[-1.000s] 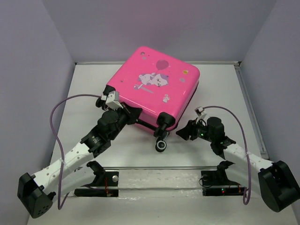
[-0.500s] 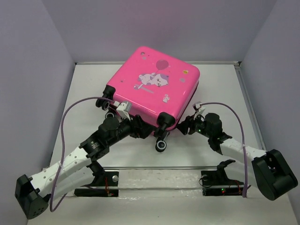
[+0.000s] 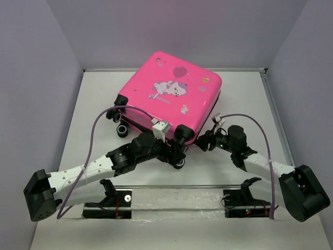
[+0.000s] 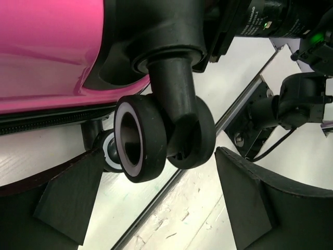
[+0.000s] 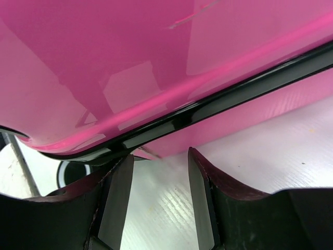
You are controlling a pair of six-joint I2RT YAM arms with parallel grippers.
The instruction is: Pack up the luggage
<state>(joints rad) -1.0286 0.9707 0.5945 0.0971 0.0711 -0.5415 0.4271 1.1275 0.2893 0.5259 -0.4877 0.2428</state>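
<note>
White tabletop (image 3: 96,99) is carrying the luggage (image 3: 171,99); wrist views are showing me left tool (image 4: 158,159) splayed round a caster (image 4: 143,138), right tool (image 5: 159,172) apart.

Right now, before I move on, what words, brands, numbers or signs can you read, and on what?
Nothing can be read in full.
White lettering on the black motor housing, left wrist view: too blurred to read.
Print on the lid of the luggage: a cartoon animal and a balloon; any lettering there is too small to read.
</note>
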